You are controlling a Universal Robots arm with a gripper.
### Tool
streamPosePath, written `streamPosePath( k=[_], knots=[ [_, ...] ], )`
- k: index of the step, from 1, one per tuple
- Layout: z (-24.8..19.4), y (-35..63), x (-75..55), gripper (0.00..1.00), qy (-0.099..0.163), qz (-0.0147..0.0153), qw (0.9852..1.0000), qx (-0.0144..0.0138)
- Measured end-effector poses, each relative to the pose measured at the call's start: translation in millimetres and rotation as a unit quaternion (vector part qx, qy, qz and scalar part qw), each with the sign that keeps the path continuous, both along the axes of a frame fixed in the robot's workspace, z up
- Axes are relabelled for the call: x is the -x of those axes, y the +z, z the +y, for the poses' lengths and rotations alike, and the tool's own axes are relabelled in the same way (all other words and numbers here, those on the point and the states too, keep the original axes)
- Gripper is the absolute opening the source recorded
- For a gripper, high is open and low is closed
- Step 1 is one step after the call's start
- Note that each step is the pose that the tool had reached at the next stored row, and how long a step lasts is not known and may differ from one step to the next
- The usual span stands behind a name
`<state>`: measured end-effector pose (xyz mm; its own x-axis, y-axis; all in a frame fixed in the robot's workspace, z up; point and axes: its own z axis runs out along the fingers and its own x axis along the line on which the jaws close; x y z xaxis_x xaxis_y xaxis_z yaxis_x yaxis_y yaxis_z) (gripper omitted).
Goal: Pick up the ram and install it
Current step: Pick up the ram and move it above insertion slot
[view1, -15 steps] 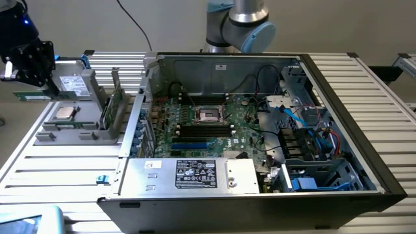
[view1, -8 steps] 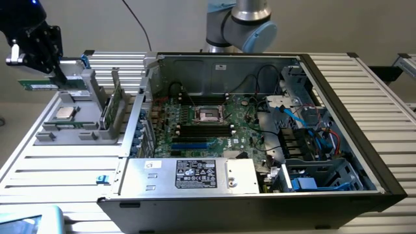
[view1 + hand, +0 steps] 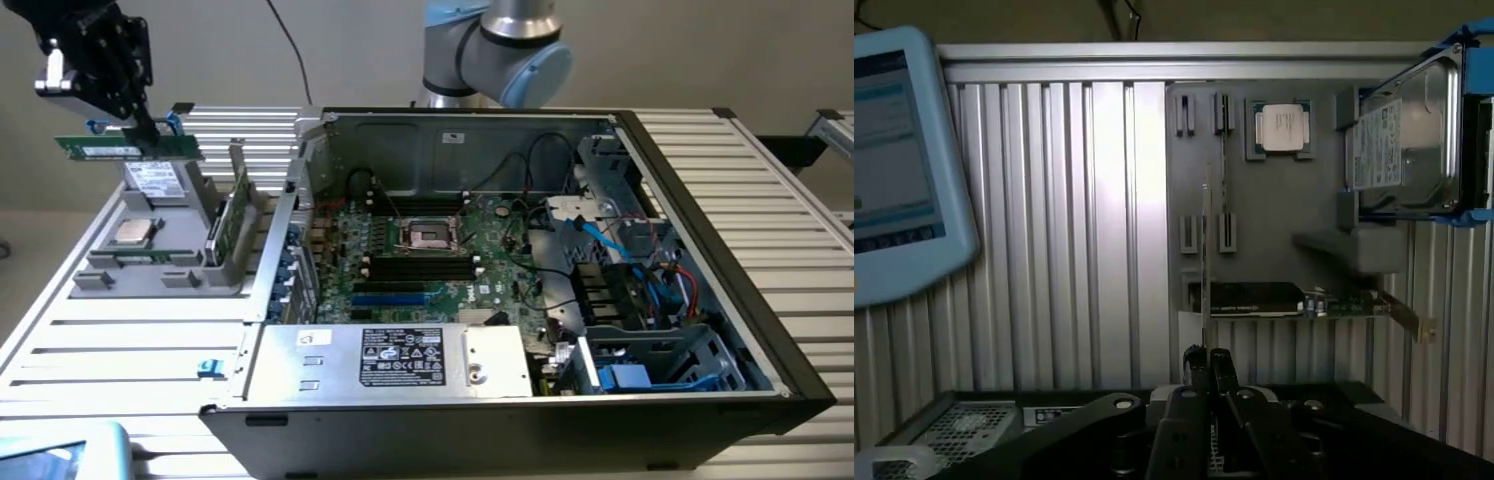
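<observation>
Resembles a robotics lab bench: slatted aluminium table [image 3: 107,350], opened computer case [image 3: 441,150] with motherboard [image 3: 494,270], grey parts fixture [image 3: 120,265], robot arm [image 3: 501,40] behind, teach pendant [image 3: 894,170] nearby.

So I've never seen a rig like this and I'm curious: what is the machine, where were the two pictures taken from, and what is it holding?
It is one robot arm with a claw at its end. One picture comes from a camera off the arm, the other from a camera on its wrist, looking past the claw. The claw is shut on the ram, a thin green stick, held in the air above a grey parts tray. The tray carries a silver processor chip, a hard drive and a green card. Beside it sits an open computer case with its motherboard exposed.
</observation>
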<state>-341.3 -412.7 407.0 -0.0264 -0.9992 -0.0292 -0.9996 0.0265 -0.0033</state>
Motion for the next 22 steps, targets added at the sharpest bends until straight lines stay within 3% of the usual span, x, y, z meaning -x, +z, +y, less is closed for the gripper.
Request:
streamPosePath(
  k=[6,15,17,20,22],
  knots=[
    [-0.1,7.9,-27.4,0.13,0.000,0.0002,1.0000,-0.0001],
    [-0.1,9.0,-68.3,0.13,0.000,0.0002,1.0000,-0.0010],
    [-0.1,9.0,-77.3,0.13,0.000,0.0002,1.0000,-0.0042],
    [0.0,8.9,-91.0,0.13,0.000,0.0001,0.9999,-0.0135],
    [-0.1,9.0,-100.1,0.13,0.000,0.0002,0.9999,-0.0150]
  ],
)
